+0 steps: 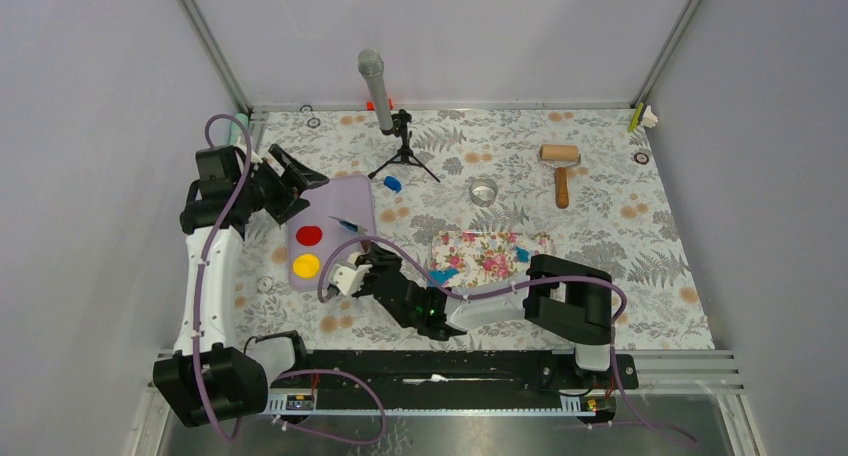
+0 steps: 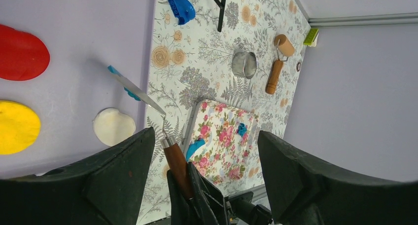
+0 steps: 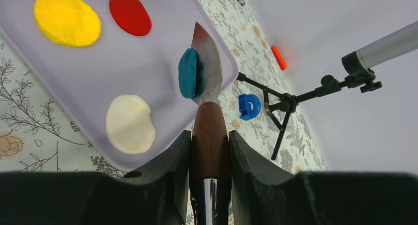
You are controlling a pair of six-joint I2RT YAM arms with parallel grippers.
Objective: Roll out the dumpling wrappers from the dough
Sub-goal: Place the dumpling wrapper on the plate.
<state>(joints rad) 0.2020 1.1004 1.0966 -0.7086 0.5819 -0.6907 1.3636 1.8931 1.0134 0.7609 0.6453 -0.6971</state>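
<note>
Left gripper has its jaws wide and holds nothing, over the far-left edge of the tray. Red disc, yellow disc and white disc lie on the tray, with bare tray between them and its right edge. Right gripper is clamped narrow on the knife handle, blade pointing toward the table's far side. The dumpling wrapper sits on the blade's left face, long axis along the blade, near the tray's right edge. Dough scraps lie on the floral mat further right.

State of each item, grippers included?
left gripper: open, empty
right gripper: shut on spatula
spatula: held, blade over tray
dumpling wrapper: on spatula blade
roller: lying on table, untouched
dough scraps: lying on floral mat
</note>
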